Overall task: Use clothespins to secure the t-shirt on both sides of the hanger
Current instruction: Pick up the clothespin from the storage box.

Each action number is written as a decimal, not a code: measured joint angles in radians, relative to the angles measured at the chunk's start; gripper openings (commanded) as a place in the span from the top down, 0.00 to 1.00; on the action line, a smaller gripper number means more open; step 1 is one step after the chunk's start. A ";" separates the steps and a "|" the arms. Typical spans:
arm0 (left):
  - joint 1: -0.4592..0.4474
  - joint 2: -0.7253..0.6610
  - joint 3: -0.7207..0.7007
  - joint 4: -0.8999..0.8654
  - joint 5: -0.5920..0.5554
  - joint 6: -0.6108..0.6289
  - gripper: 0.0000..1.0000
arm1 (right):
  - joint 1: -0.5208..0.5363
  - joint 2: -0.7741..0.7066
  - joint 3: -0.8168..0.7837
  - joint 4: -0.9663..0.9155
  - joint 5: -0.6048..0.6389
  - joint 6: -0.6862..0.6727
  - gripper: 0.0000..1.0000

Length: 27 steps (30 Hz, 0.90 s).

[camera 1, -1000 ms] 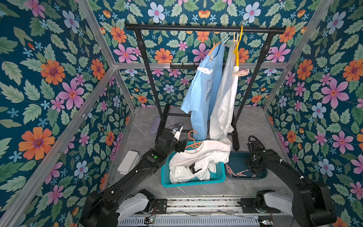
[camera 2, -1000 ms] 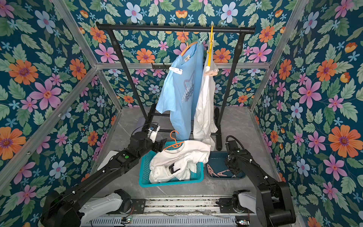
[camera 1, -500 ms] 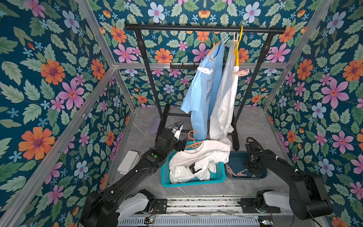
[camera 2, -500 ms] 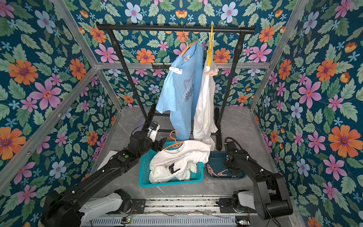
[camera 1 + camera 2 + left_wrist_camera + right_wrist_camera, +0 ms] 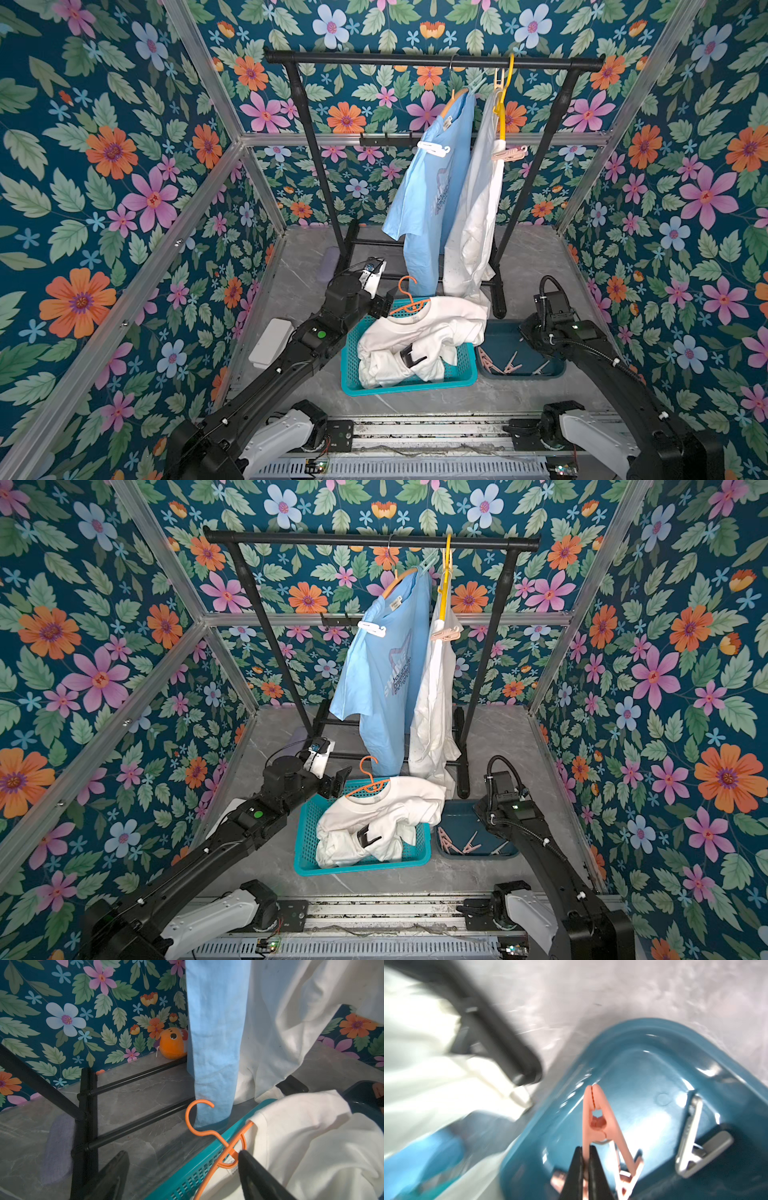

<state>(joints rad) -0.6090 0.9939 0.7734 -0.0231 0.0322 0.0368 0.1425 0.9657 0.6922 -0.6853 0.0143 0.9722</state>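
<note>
Right now my right jaws are shut tight on a pink clothespin (image 5: 596,1118) over the dark blue tray (image 5: 643,1053), which sits just beside the teal basket (image 5: 409,380). In the wrist view the pinch seems to fall on only one of the pin's two legs, not across both. I judge that risky: held like that, the pin could swivel or slip free as I lift, and I could not squeeze it open at the hanger. A second pink pin lies just under it and might snag.

My left jaws gape wide at the basket's rim, holding nothing, with the orange hanger (image 5: 209,1132) between them. The white t-shirt (image 5: 432,332) lies crumpled in the basket on that hanger, and could slide off if I raise it carelessly.
</note>
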 measured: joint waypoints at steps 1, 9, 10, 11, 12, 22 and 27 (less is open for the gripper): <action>0.000 -0.008 0.003 0.000 0.021 0.010 0.16 | 0.005 -0.021 0.013 0.000 -0.016 -0.042 1.00; 0.000 -0.021 0.053 0.000 0.186 0.033 0.08 | 0.200 -0.090 0.134 0.063 -0.126 -0.449 1.00; 0.000 -0.012 0.072 0.002 0.208 0.030 0.07 | 0.259 -0.093 0.152 0.086 -0.142 -0.526 1.00; 0.000 -0.002 0.093 0.002 0.226 0.016 0.07 | 0.323 -0.097 0.169 0.111 -0.142 -0.609 1.00; 0.000 0.009 0.114 0.002 0.246 0.012 0.07 | 0.378 -0.100 0.181 0.136 -0.143 -0.687 1.00; 0.000 0.082 0.279 -0.047 0.462 -0.238 0.11 | 0.703 -0.141 0.135 0.476 0.124 -1.630 1.00; -0.001 0.120 0.310 -0.040 0.556 -0.521 0.15 | 0.712 -0.132 0.058 0.732 0.204 -2.081 1.00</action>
<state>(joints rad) -0.6098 1.1141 1.0836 -0.0631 0.5884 -0.4839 0.8543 0.8341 0.7498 0.0467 0.2188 -1.1091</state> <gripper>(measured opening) 0.857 0.065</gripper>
